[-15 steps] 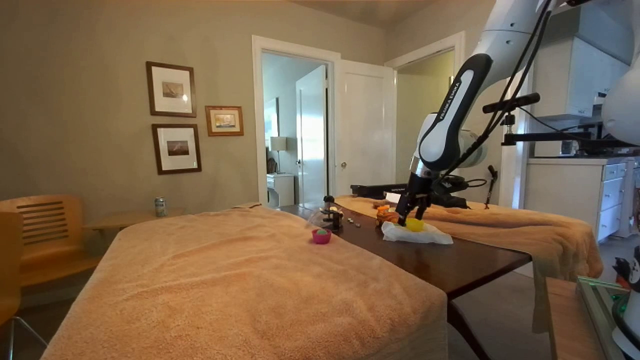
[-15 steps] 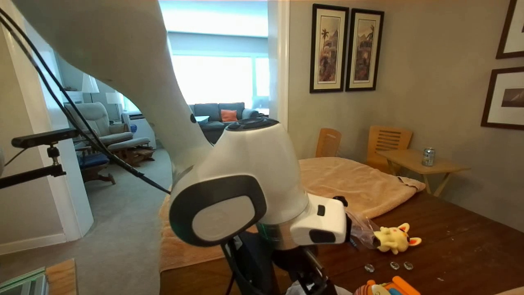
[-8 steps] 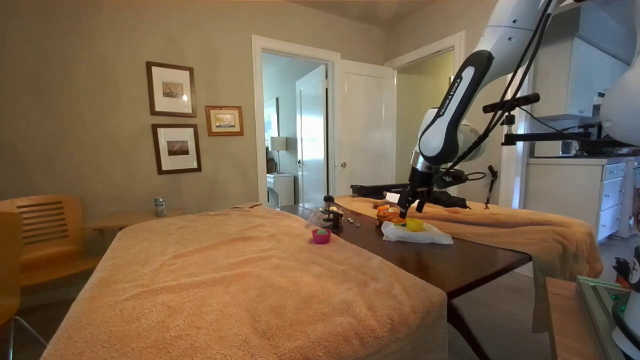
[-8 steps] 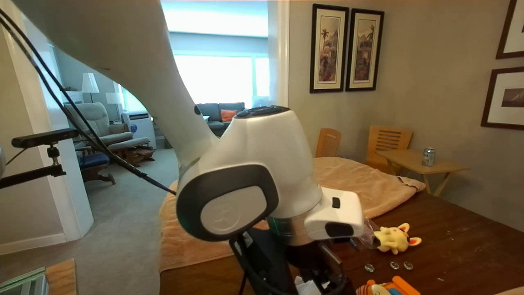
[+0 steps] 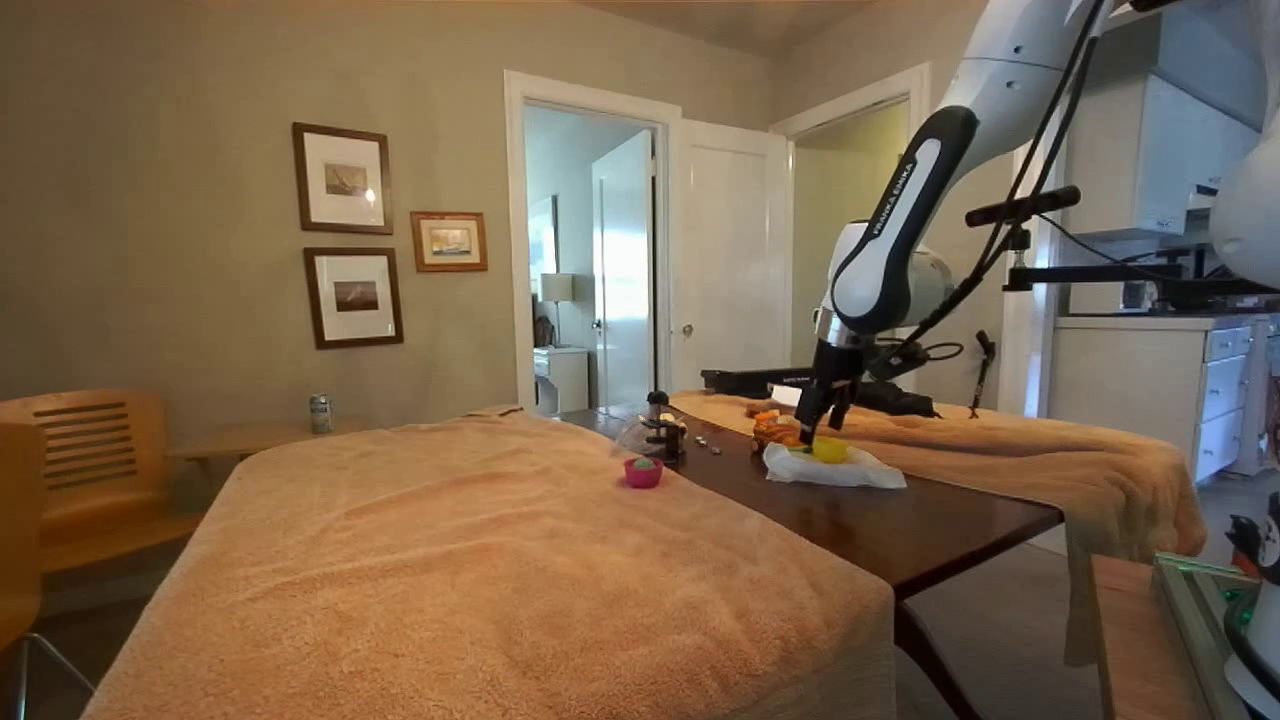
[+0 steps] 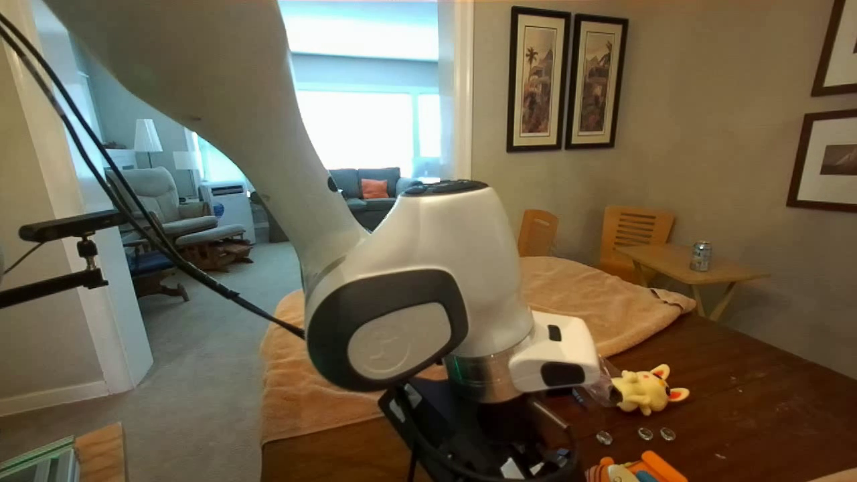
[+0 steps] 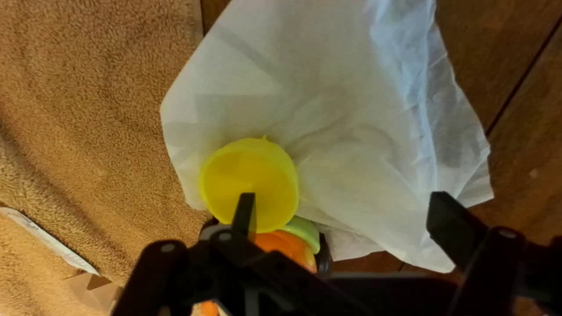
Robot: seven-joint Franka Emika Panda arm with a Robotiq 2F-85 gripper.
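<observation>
My gripper (image 7: 342, 197) stands open in the wrist view, with nothing held between its fingers. A round yellow cup (image 7: 246, 169) lies below, its hollow facing the camera. The left finger overlaps the cup in this view; whether it touches, I cannot tell. Under the cup spreads a crumpled white sheet (image 7: 333, 109), with the right finger over its lower right part. An orange toy (image 7: 283, 245) with a light green part sits just beside the cup, partly hidden by the gripper. In an exterior view the gripper (image 5: 821, 435) hovers right above the yellow cup (image 5: 830, 452) and white sheet (image 5: 840, 473).
Close by is the orange toy (image 6: 653, 466), with several clear glass pebbles (image 6: 645, 434) and a yellow plush toy (image 6: 644, 389) in clear plastic. A pink cup (image 5: 643, 478) holding something green sits on the orange towel (image 5: 480, 570). The dark table (image 5: 960, 520) has an open edge.
My gripper has risen a little, then dipped slightly, staying open. In an exterior view the arm has shifted to the right. The cup and sheet stay about where they were.
</observation>
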